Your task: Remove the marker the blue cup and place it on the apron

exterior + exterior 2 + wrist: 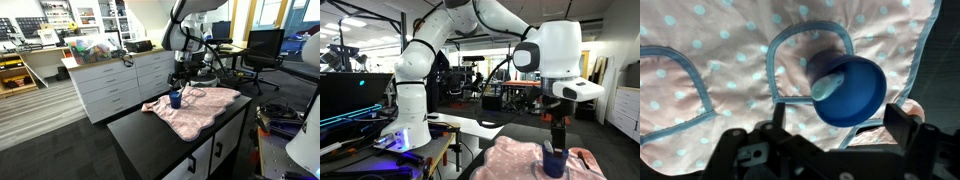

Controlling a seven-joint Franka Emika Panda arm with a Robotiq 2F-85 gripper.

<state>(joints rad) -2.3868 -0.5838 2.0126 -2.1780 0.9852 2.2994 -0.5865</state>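
The blue cup (848, 88) stands upright on the pale pink, dotted apron (710, 70). In the wrist view a pale rounded end of the marker (827, 87) shows inside the cup, leaning on its left wall. My gripper (838, 114) hangs just above the cup, open, with one finger on each side of it and nothing held. In both exterior views the gripper (180, 80) (557, 135) is right over the cup (176, 99) (553, 161), which sits on the apron (205, 108) (515, 160). The marker's pale end can just be seen there.
The apron lies on a dark-topped cabinet (150, 128), draped over its far edge. White drawer units (115, 85) stand behind it, with office chairs and desks (262, 50) to the side. The robot base (405, 120) stands on a separate stand.
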